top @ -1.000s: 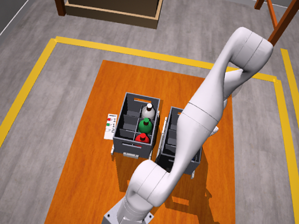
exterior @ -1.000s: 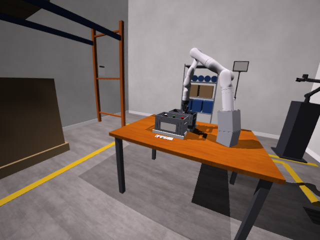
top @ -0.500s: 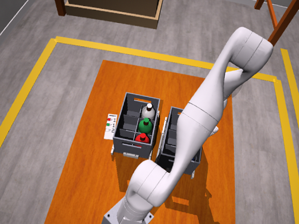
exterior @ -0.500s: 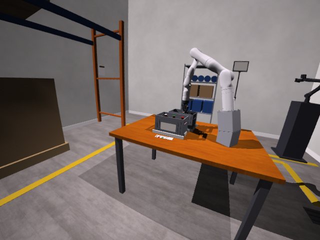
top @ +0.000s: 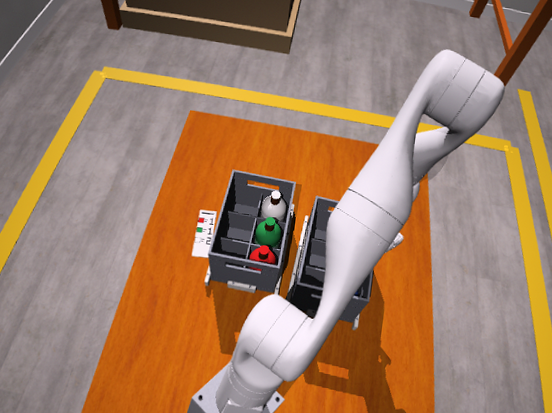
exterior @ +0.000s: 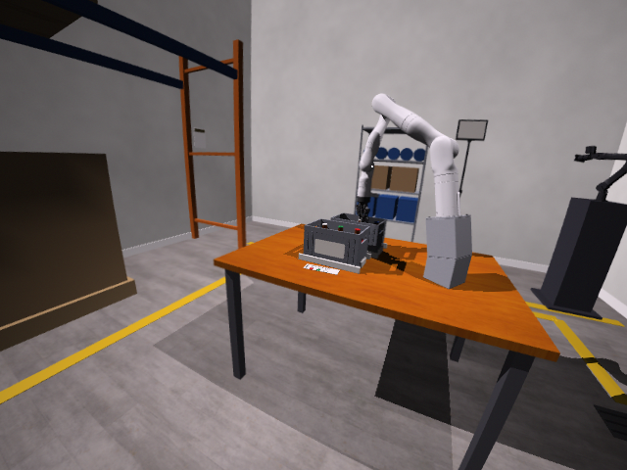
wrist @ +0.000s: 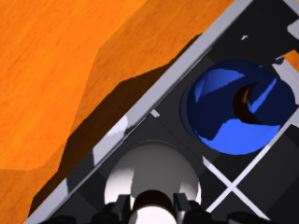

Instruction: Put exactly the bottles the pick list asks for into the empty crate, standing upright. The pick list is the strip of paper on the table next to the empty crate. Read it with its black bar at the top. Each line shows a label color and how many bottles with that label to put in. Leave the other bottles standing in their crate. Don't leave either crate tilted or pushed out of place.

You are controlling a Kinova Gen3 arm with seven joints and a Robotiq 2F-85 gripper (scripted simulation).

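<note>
In the wrist view my gripper (wrist: pixel 151 208) is shut on the dark neck of a white-label bottle (wrist: pixel 149 170) that stands in a middle cell of the source crate (wrist: pixel 140 109) (top: pixel 315 213) (exterior: pixel 377 233). A blue-label bottle (wrist: pixel 234 109) stands in the neighbouring cell. The gripper also shows in the exterior view (exterior: pixel 362 216); in the top view the arm hides it. The other crate (top: pixel 222 218) (exterior: pixel 329 248) holds a white-label bottle (top: pixel 273 206), a green-label bottle (top: pixel 268 232) and a red-label bottle (top: pixel 262 254), all upright. The pick list (top: pixel 203 232) (exterior: pixel 321 269) lies left of it and shows red 1, green 1, white 2.
Both crates stand side by side on the orange table (top: pixel 174 316) (exterior: pixel 405 298). The arm's grey base (top: pixel 230 411) (exterior: pixel 448 250) stands at the near end of the table. The arm (top: pixel 367 226) covers most of the source crate in the top view.
</note>
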